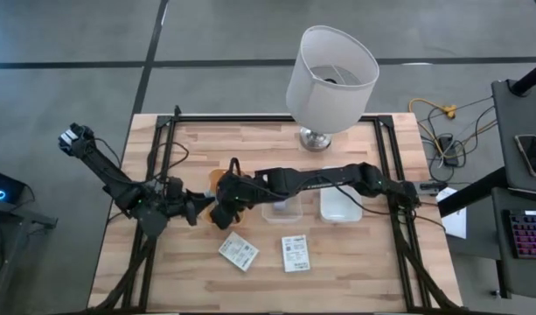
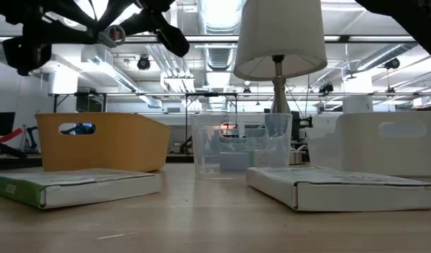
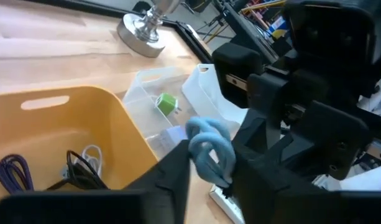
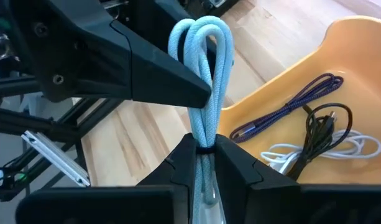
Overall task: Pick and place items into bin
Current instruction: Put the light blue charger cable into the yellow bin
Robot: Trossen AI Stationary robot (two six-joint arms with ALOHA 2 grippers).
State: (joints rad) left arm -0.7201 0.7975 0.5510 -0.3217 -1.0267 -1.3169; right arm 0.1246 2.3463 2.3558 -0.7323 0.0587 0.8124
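A pale blue coiled cable (image 4: pixel 202 56) hangs in the air above the near rim of the orange bin (image 1: pixel 217 179), held between both grippers. My right gripper (image 4: pixel 202 146) reaches across from the table's right and is shut on it. My left gripper (image 3: pixel 209 171) comes from the left and is closed around its loops. A purple cord (image 4: pixel 289 106), a black cord (image 4: pixel 324 124) and a white cable (image 4: pixel 314 149) lie in the orange bin. Two white packets (image 1: pixel 239 252) (image 1: pixel 295 253) lie flat on the table near the front. My left gripper has the cable's looped end (image 3: pixel 209 146) between its two fingers, one finger's tip (image 4: pixel 190 90) against the loops' side. The fingers come nearly level from the table's left, across the loops. The cable is clear of the table. My right gripper pinches the cable bundle at its tied waist (image 4: pixel 204 134) between its two fingers, slanting down from the table's right. The loops stick out beyond the fingertips; the tail end runs back between the fingers. The cable is lifted clear.
A clear bin (image 1: pixel 281 208) holds a green cube (image 3: pixel 167 102) and a bluish one (image 3: pixel 174 134). A white bin (image 1: pixel 340 203) stands to its right. A big white lamp (image 1: pixel 330 74) stands at the table's far edge. Bare wood lies at the front left.
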